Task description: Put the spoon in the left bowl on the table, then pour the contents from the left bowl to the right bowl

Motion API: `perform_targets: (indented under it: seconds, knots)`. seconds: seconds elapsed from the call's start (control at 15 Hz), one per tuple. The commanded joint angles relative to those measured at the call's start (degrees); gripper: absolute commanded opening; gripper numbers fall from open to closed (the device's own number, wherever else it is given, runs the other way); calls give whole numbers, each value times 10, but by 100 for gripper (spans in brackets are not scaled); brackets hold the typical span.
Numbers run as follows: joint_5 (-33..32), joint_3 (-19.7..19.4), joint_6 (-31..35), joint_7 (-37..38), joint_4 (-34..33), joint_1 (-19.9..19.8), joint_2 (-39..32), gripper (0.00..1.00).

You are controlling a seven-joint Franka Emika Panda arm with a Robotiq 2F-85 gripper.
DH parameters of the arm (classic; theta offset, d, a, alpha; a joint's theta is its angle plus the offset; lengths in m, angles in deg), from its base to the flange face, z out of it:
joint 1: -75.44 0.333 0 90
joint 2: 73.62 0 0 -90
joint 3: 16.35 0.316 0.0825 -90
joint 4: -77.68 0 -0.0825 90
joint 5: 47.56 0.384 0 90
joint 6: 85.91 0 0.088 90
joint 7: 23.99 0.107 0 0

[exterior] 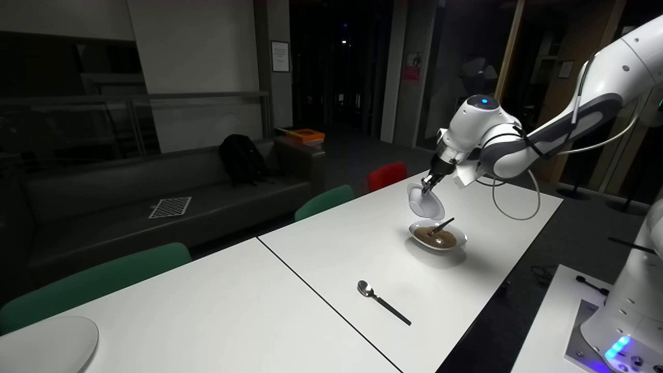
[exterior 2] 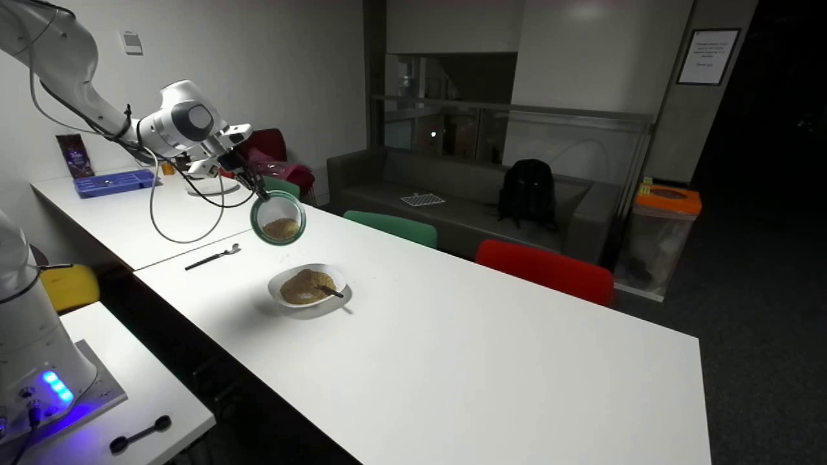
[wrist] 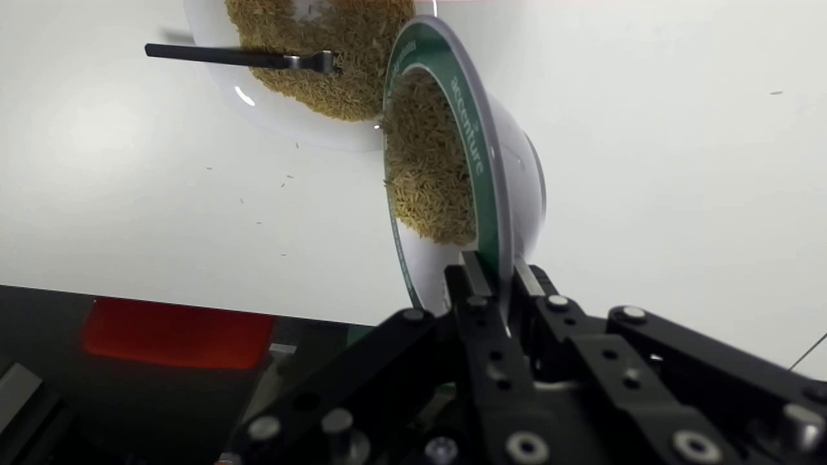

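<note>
Gripper point(wrist: 501, 274) pinching green-rimmed bowl point(wrist: 481, 174) by rim — bowl tilted, white bowl point(wrist: 278, 110) below

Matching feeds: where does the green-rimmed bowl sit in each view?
In an exterior view: green-rimmed bowl, right of centre, its white outside showing.
In an exterior view: green-rimmed bowl, left of centre, opening toward camera.
In the wrist view: green-rimmed bowl, just right of centre, rim in the claw.
Shared landmark: wide white bowl, cut by the top edge in the wrist view.
</note>
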Motion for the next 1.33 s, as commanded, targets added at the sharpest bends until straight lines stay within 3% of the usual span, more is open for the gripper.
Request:
perform_targets:
  seconds: [0.0,0.6,1.27]
  knots:
    - [22,1,28,-38,27,-17,33,3]
    - [49,-1,46,-73,38,-32,54,3]
    - [137,-6,68,-155,65,-43,82,3]
